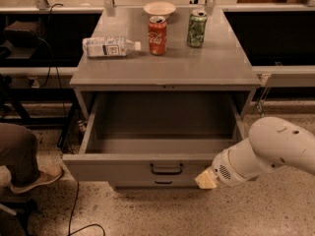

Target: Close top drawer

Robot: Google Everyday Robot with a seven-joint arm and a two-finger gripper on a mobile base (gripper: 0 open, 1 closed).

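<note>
In the camera view, the top drawer [113, 168] stands pulled far out from under the front edge of the grey table [211, 65]. Its open tray faces up and its flat front is the part nearest the camera. A black loop handle [166, 168] sits at the centre of that front. Just below it shows the handle of a lower drawer [163, 182].

The end effector [206, 179] is at the tip of a white arm [275, 149] that reaches in from the right. It lies low against the right end of the drawer front, to the right of the loop handle. Its tan tip overlaps the lower edge of the front and is pressed together, but whether it touches the metal cannot be told.

4 things stand on the table:
- A water bottle [109, 46] lies on its side near the left edge.
- A red Coca-Cola can [157, 35] stands upright at mid-table, just right of the bottle's cap.
- A green can [197, 28] stands upright to the right of the red 1.
- A pale bowl [159, 8] sits at the back edge, behind the red can.

A person's shoe [34, 179] rests on the speckled floor at the left, and a black cable [74, 208] runs near it.
</note>
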